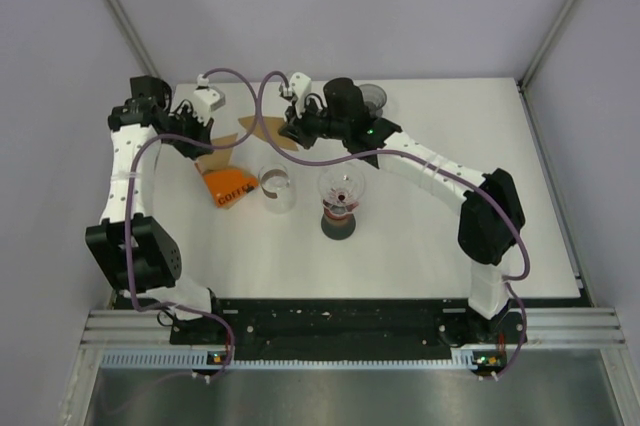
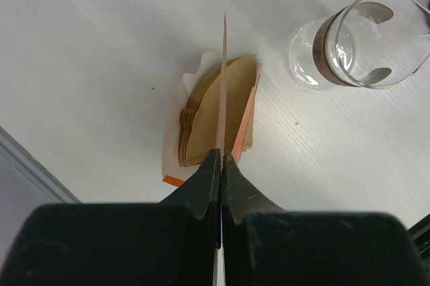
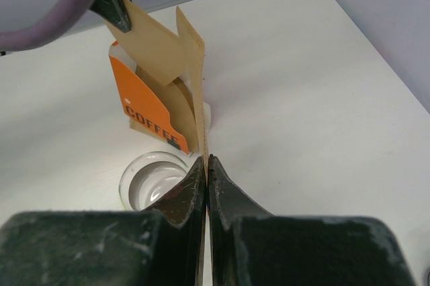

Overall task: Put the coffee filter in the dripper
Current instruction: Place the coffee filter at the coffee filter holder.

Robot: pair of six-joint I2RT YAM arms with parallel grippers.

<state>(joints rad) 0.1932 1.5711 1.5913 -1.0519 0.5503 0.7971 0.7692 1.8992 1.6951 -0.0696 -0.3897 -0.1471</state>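
Landmark: dripper [image 1: 340, 189], a clear cone upright on a dark base [image 1: 340, 225], mid-table [image 1: 480, 126].
Coffee filter [image 1: 262, 130]: brown paper, held in the air to the far left of the dripper, not in it. Seen edge-on from the left wrist [image 2: 224, 84] and as a folded sheet from the right wrist [image 3: 161, 48].
Left gripper [image 1: 198, 144]: further left of the dripper than anything else listed; fingers pressed together on the thin paper edge [image 2: 220, 158]. From the right wrist its fingertip [image 3: 117, 5] pinches the sheet's upper corner.
Right gripper [image 1: 290, 133]: far-left of the dripper, nearer to it than the left one; fingers closed flat on a second, separate paper filter.
Filter pack [image 1: 228, 186]: orange, marked COFFEE [image 3: 144, 108], lying left of the dripper beyond the carafe, with a stack of brown filters showing [image 2: 218, 121].
Glass carafe [image 1: 275, 186]: upright, just left of the dripper, between it and the pack [image 2: 356, 41] [image 3: 156, 182].
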